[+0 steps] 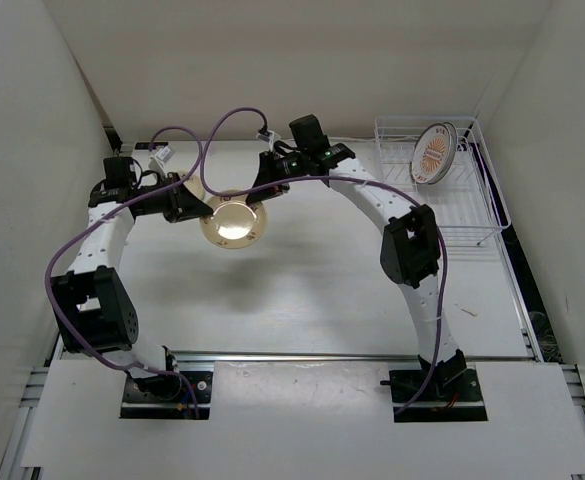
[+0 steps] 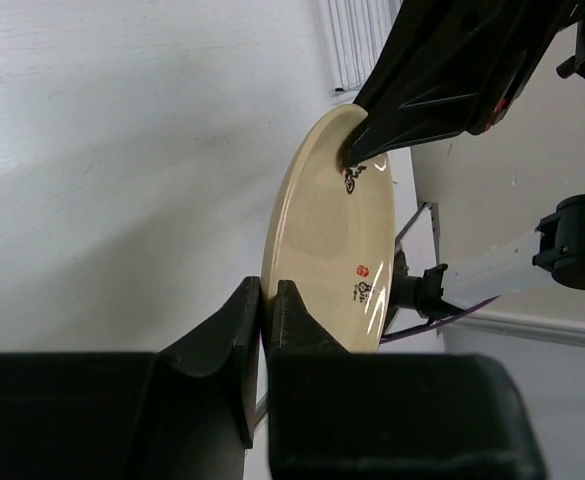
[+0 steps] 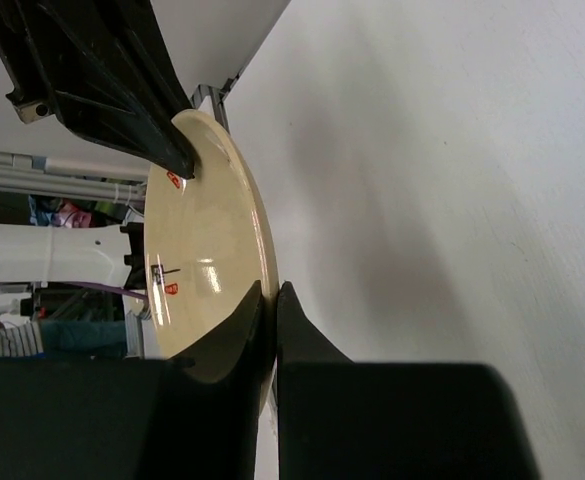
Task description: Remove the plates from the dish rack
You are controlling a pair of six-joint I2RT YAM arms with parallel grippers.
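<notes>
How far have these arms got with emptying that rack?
Done: a cream plate is out of the rack. In hand: the left hand and right hand both pinch its rim, holding it above the table. Left: the orange-patterned plate stands in the rack, and another plate already lies on the table.

Cream plate (image 1: 234, 223), held between left gripper (image 1: 204, 208) and right gripper (image 1: 259, 196), bars mid-table; dish rack (image 1: 452, 215) fills far-right corner.

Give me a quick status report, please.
Left gripper and right gripper both shut on cream plate, opposite rims. Patterned plate in dish rack. Nothing in the way.
</notes>
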